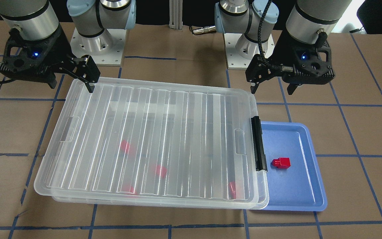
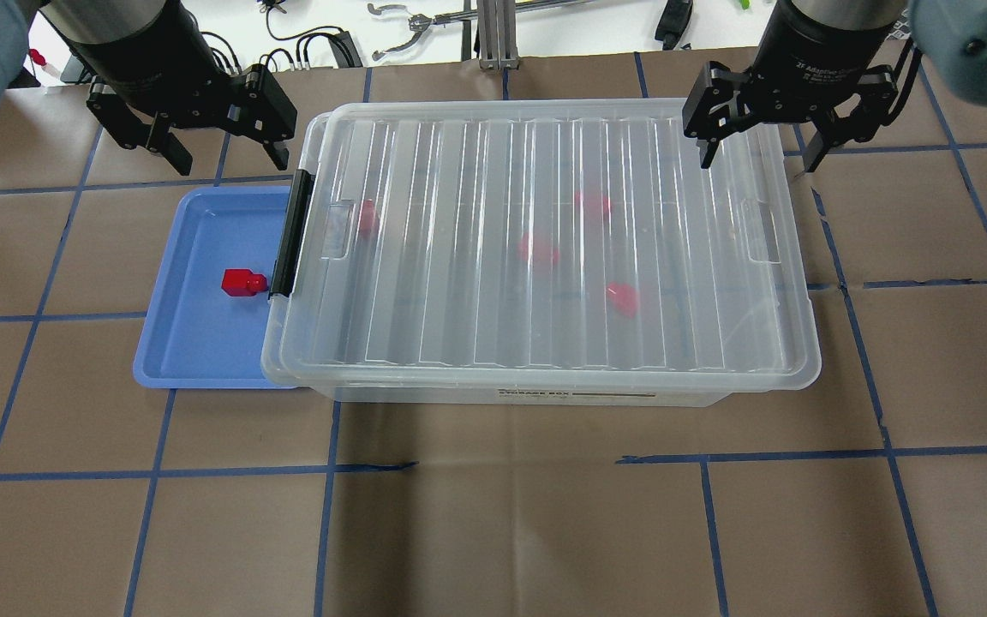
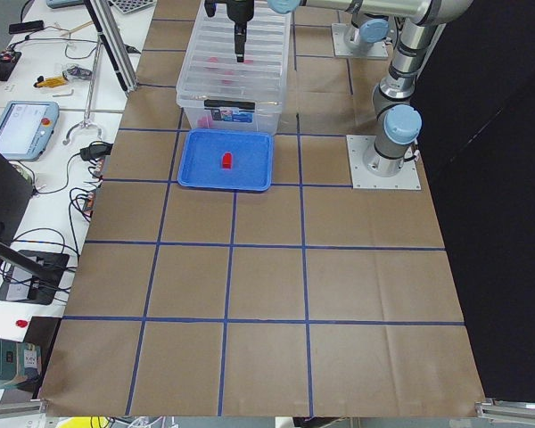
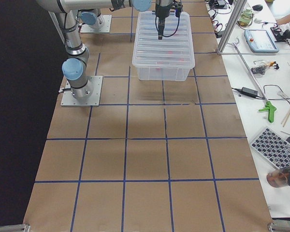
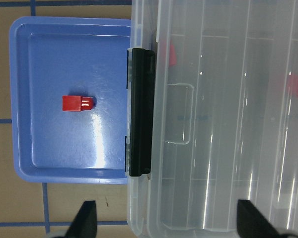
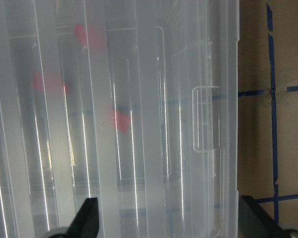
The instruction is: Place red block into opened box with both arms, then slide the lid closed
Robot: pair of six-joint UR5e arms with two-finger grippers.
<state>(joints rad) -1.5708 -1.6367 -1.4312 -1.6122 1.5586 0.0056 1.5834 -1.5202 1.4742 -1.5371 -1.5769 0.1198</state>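
The clear box (image 2: 545,396) has its ribbed lid (image 2: 476,300) lying over nearly all of it, shifted slightly away from the black latch bar (image 2: 288,236). Several red blocks (image 2: 538,250) show blurred through the lid. One more red block (image 2: 243,282) (image 1: 281,163) (image 5: 77,103) lies on the blue tray (image 2: 194,360) beside the latch end. My left gripper (image 2: 226,158) (image 1: 273,89) (image 5: 169,220) hangs open and empty by the box's latch-end corner. My right gripper (image 2: 759,160) (image 1: 71,84) (image 6: 171,220) is open and empty, straddling the lid's opposite short edge.
The blue tray (image 1: 297,196) is tucked partly under the box's latch end. Brown paper with blue tape lines covers the table (image 2: 493,531). The arm bases (image 1: 98,43) stand behind the box. Benches with tools and cables (image 4: 261,72) run along the table's long side.
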